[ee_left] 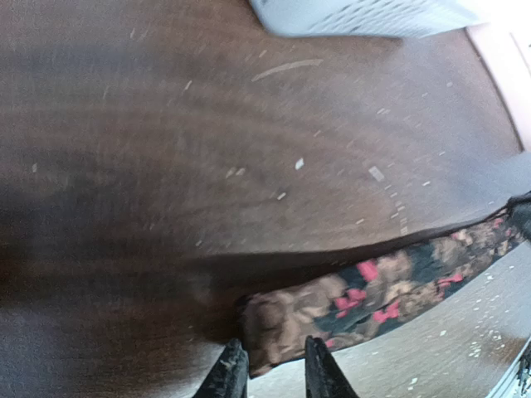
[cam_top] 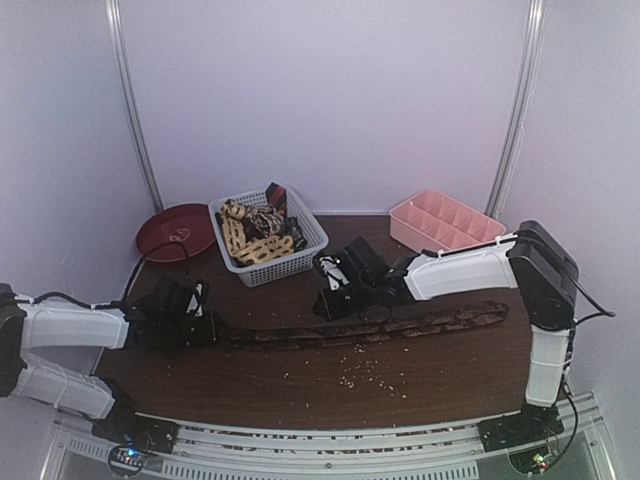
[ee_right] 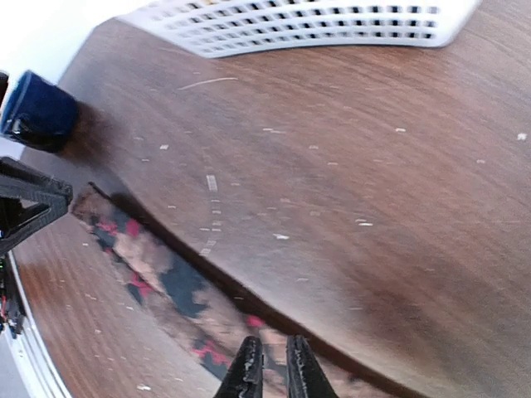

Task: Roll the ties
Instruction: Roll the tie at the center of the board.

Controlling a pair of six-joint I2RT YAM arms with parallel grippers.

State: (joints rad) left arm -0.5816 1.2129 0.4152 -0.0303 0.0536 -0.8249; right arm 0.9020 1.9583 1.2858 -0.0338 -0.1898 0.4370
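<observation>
Patterned tie (cam_top: 400, 326) found laid flat on table (cam_top: 450, 370), stretched across lower middle of top view.
At tie's left end: left gripper (ee_left: 274, 344), jaws parted, tie end lying between tips, released.
Over tie mid-length: right gripper (ee_right: 272, 342), jaws narrowly parted, nothing clamped.
Upper centre: other ties (cam_top: 262, 236) heaped in basket (cam_top: 285, 268).
Upper left: plate (cam_top: 178, 232).
Upper right: tray (cam_top: 445, 220).
Left edge of right wrist view: mug (ee_right: 37, 112).
</observation>
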